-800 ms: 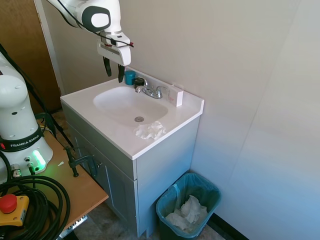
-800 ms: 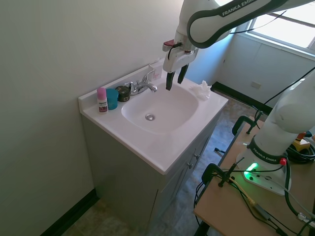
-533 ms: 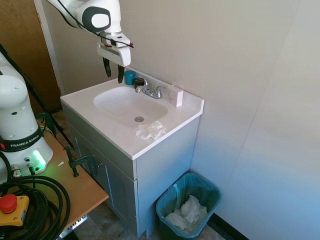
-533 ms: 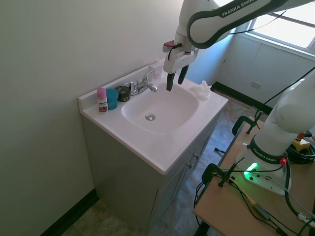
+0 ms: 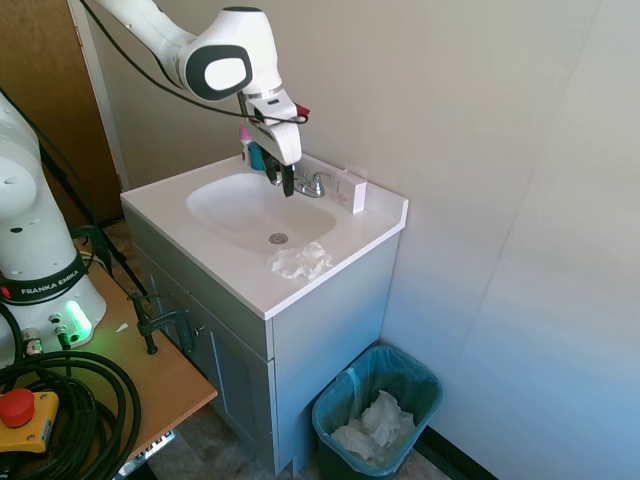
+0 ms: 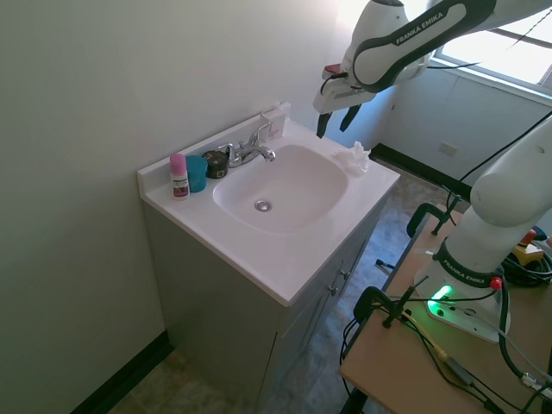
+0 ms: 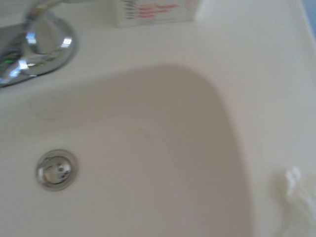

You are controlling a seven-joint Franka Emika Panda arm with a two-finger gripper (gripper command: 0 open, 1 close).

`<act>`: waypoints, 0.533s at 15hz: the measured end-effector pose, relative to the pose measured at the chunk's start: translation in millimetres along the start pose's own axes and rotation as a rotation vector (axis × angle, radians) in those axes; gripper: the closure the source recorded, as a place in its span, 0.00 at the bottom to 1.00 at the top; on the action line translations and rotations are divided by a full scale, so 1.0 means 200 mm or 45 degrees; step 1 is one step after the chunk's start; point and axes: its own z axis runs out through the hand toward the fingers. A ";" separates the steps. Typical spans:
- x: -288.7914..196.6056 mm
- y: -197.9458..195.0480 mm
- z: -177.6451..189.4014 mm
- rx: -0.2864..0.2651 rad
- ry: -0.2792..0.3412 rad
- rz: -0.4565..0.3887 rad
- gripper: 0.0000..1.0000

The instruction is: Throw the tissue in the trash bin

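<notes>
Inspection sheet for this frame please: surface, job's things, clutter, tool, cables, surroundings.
Surface: white vanity top with sink basin.
Job's things: tissue lies on the counter corner; trash bin, teal-lined, on the floor beside the cabinet, holds crumpled paper.
Clutter: faucet, teal cup, pink-capped bottle, small white box.
Tool: tool open, empty, above the basin.
Cables: nothing seen on the counter.
Surroundings: plain walls, window.

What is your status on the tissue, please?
Gripper open, empty, above sink. Tissue on counter, untouched. Trash bin on floor beside the vanity. Nothing blocking.
</notes>
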 end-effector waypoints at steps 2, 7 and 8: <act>0.07 0.13 0.08 -0.012 0.020 0.056 0.00; 0.22 0.34 0.31 -0.042 0.027 0.184 0.00; 0.24 0.36 0.35 -0.053 0.020 0.196 0.00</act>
